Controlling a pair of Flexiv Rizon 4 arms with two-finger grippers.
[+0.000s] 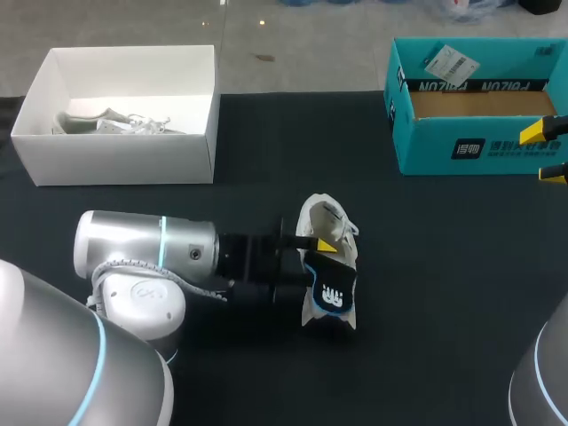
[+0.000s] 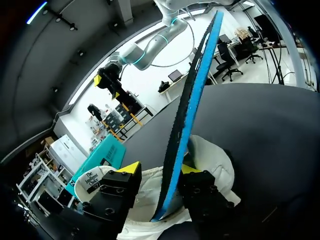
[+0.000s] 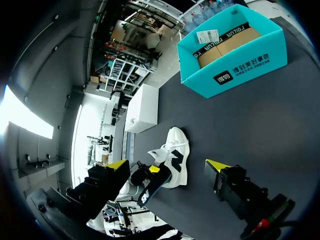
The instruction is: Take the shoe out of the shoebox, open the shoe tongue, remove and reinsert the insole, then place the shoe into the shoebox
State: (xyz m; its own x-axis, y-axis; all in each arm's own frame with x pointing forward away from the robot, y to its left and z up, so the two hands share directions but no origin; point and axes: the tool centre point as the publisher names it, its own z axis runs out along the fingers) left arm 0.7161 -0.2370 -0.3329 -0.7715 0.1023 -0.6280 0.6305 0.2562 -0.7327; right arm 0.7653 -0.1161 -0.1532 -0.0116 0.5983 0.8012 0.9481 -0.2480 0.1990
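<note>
White shoe (image 1: 321,216) lies mid-table. My left gripper (image 1: 315,244), reaching in from the left, is part open. The thin blue insole (image 1: 334,297) leans on one finger only. My right gripper (image 1: 546,153) hangs wide open, far right. The insole looks light and floppy, so I'd pinch its end.

The table (image 1: 444,302) is open across its front right, a wide dark stretch from the shoe (image 1: 324,215) to the right edge. The middle is blocked by the shoe, the raised insole (image 1: 334,293) and the left gripper (image 1: 318,253) with its arm. The teal shoebox (image 1: 479,151) walls the far right, its top open, with the right gripper (image 1: 546,153) at its end. The white box (image 1: 124,160) walls the far left, and a lane runs between the two boxes.
</note>
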